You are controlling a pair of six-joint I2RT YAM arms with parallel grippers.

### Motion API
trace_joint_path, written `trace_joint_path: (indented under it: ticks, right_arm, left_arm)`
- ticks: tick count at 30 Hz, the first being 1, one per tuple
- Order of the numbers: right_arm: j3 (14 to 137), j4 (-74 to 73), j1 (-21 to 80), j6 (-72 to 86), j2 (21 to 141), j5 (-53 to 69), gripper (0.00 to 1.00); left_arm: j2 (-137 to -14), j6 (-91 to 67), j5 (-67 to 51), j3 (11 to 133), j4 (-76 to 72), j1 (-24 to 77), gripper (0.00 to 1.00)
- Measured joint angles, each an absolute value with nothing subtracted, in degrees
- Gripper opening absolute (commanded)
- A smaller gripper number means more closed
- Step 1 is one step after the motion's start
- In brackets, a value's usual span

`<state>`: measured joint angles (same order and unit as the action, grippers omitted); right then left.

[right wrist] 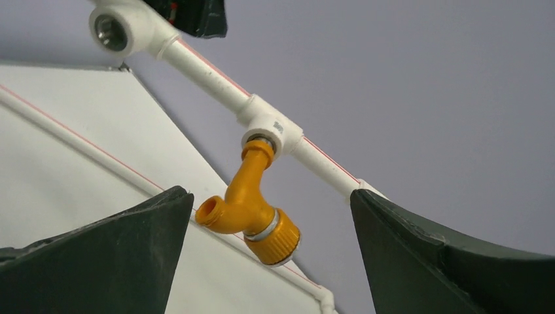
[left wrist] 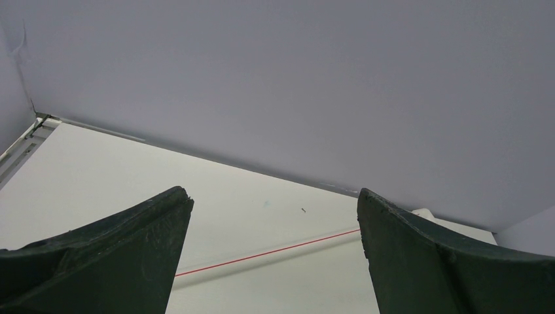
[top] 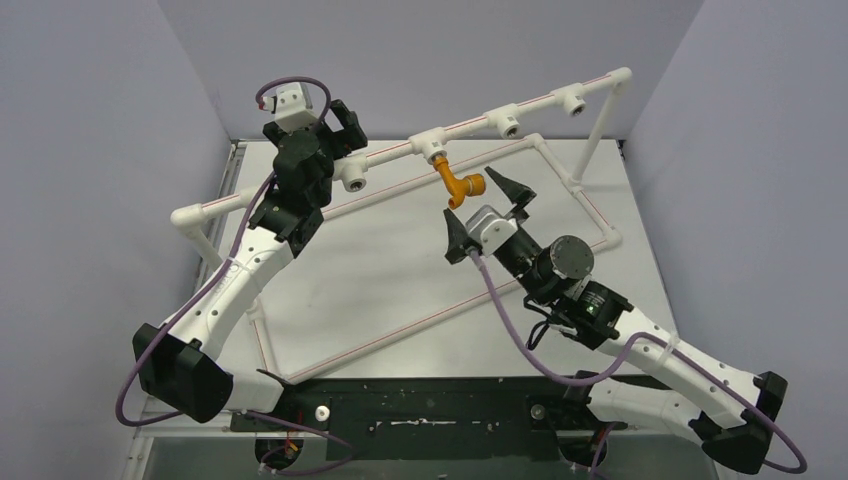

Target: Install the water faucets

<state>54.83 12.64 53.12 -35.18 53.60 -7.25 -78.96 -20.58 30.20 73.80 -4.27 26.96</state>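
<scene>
The orange faucet (top: 457, 184) hangs from a white tee socket (top: 432, 147) on the raised white pipe rail. In the right wrist view the faucet (right wrist: 252, 208) sits screwed into the tee (right wrist: 273, 131), spout opening to the left, ribbed knob at lower right. My right gripper (top: 488, 213) is open just in front of the faucet, jaws wide on either side and not touching it (right wrist: 268, 226). My left gripper (top: 345, 125) is open and empty at the rail's left part, beside another tee socket (top: 354, 178); its view (left wrist: 271, 229) shows mostly grey wall, with table and a red-lined pipe below.
Two more empty tee sockets (top: 510, 122) (top: 574, 100) sit further right along the rail. A white pipe frame (top: 590, 215) with red lines lies flat on the table. The rail stands on posts at left (top: 195, 225) and right (top: 597, 135). Grey walls enclose the table.
</scene>
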Motion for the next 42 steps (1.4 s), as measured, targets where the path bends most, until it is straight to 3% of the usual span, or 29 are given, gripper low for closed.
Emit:
trace_joint_path:
  ticks: [10,22,26,29,30,42]
  right_arm:
    - [49.1,12.8,54.9,-59.6,57.7,-8.1,0.94]
    - [47.1,26.5,54.8,-75.5,67.8,-17.0,0.66]
    - [47.1,28.9,54.7,-75.9,68.0,-18.6,0.43]
    - [47.2,30.8,54.6,-75.1,68.0,-19.3,0.07]
    - [47.5,31.3,54.4,-73.8,68.0,-19.7,0.00]
    - [47.6,34.7,55.0,-51.3,68.4,-22.9,0.00]
  left_arm:
    - [-79.0,-20.6,30.2,73.8,-4.3,27.0,0.96]
    - [-79.0,-20.6,30.2,73.8,-4.3,27.0,0.96]
    - [-79.0,-20.6,30.2,73.8,-4.3,27.0,0.96]
    - [-79.0,-20.5,30.2,73.8,-4.3,27.0,0.96]
    - [-79.0,-20.6,30.1,73.8,-4.3,27.0,0.96]
    - [-79.0,-20.6,29.9,73.8,-4.3,27.0,0.96]
